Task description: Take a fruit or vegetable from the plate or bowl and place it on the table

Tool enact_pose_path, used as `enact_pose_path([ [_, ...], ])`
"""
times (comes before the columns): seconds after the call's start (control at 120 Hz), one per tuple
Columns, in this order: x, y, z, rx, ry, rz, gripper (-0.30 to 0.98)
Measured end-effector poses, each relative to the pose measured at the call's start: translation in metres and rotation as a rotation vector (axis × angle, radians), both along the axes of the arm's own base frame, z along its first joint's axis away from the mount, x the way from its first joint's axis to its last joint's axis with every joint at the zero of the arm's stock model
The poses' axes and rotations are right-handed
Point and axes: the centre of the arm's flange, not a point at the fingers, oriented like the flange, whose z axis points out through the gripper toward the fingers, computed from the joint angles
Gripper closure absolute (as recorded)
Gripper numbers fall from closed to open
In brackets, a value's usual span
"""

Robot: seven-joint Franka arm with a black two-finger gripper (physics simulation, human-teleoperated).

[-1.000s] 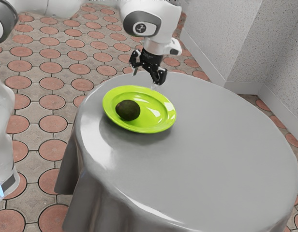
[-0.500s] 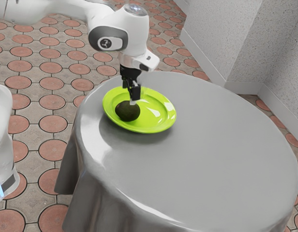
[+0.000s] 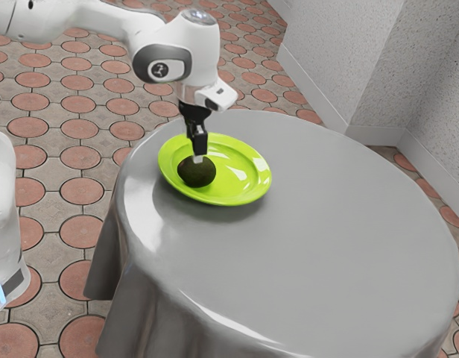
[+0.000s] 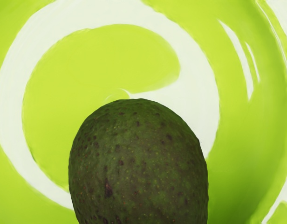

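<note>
and in comes the white arm (image 3: 80,21) from the exterior view's upper left, bending at the wrist, black gripper (image 3: 197,158) pointing straight down, right at the dark avocado (image 3: 196,174)! open or closed on it? can't tell from here. the avocado sits in the lime-green plate (image 3: 250,179) on the table (image 3: 311,253). a round emblem (image 3: 159,71) marks the arm, too small to read.
</note>
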Motion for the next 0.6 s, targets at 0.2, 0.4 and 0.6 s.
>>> enact_pose_path([
  [0.2, -0.008, -0.008, -0.014, -0.032, 0.006, -0.038, 0.00],
  [0.4, -0.009, -0.013, -0.025, -0.054, 0.001, -0.061, 0.00],
  [0.6, -0.008, -0.007, -0.029, -0.057, -0.007, -0.063, 0.00],
])
